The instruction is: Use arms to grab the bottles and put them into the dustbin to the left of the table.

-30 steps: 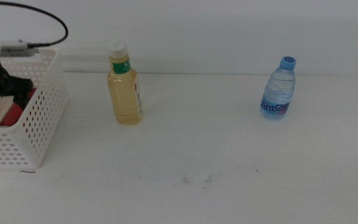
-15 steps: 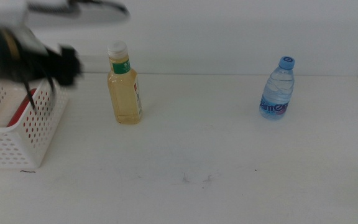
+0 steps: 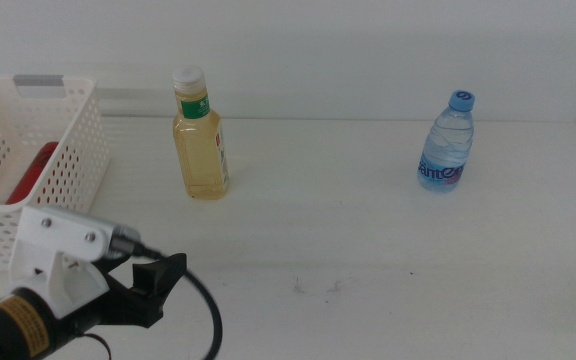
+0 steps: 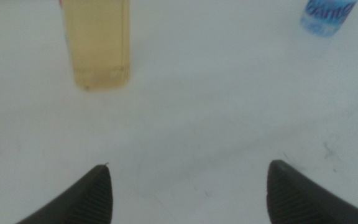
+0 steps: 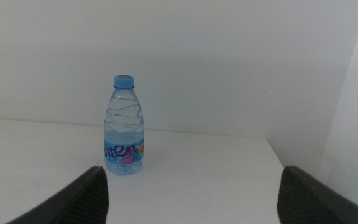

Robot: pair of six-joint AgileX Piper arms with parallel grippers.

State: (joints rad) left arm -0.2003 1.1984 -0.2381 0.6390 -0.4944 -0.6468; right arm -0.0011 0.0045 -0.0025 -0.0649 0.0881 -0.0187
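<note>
We saw the left gripper (image 4: 185,190) pull back from over the white perforated plastic dustbin (image 3: 68,165) at far left to the near-left of the white surface (image 3: 368,250), jaws wide apart and empty. The red drink can (image 3: 30,170) lay inside the dustbin, so we judged one item done, two left. Count: one can, one clear bottle of yellow liquid with white cap (image 3: 200,135) upright just right of the dustbin, one small blue-capped water bottle (image 3: 448,142) far right. The right gripper (image 5: 191,193) waited facing the water bottle, jaws apart.
</note>
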